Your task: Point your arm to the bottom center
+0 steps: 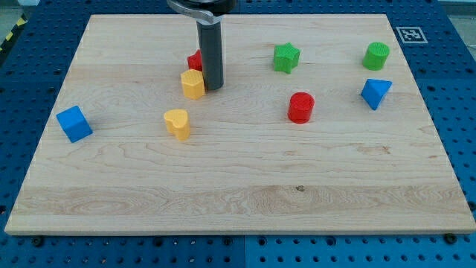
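Tool tip (213, 88), a plain rod that holds nothing, stands at the view's top just beside the yellow block (193, 84), so you slide it down the bench (245, 201) toward bottom center, passing right of the yellow heart (177, 123).

Straight dark grey rod, smooth and cylindrical, matte with a faint lighter sheen down one side, topped by a wider black collar edged with a pale silvery rim at the view's top, my tip (213, 88) blunt and flat-ended
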